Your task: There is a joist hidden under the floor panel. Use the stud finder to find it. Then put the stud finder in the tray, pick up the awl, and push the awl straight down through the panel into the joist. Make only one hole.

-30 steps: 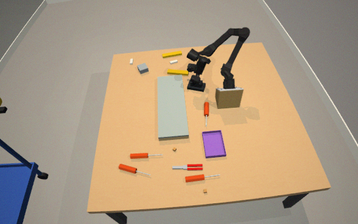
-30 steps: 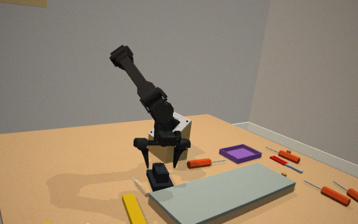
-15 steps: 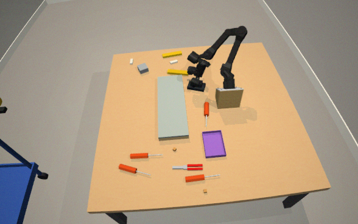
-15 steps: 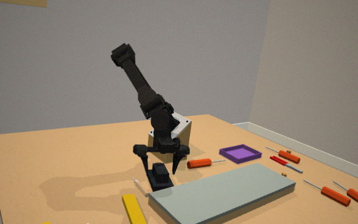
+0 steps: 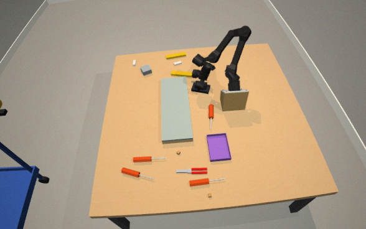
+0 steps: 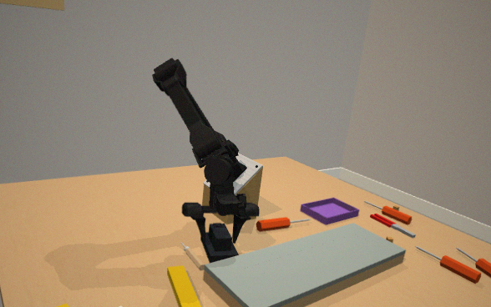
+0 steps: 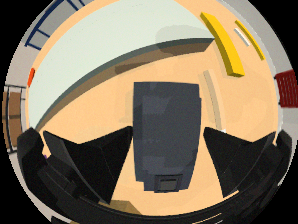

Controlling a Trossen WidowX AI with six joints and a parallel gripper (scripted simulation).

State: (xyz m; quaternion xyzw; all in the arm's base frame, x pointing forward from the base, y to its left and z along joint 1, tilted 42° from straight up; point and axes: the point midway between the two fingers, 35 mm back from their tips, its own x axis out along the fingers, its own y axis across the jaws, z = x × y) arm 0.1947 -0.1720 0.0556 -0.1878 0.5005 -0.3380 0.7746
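The dark stud finder stands on the table beside the near end of the grey-green floor panel. My gripper points down over it, open, with one finger on each side of its raised block. In the wrist view the left fingertip is very close to the block, with a small gap at the right; contact is unclear. A thin tool with a pale handle, apparently the awl, lies beside the stud finder. The purple tray is empty.
A yellow bar lies near the panel's end. A red-handled screwdriver lies between panel and arm base. More screwdrivers and red-handled pliers lie beyond the panel. A grey block sits near the table's edge.
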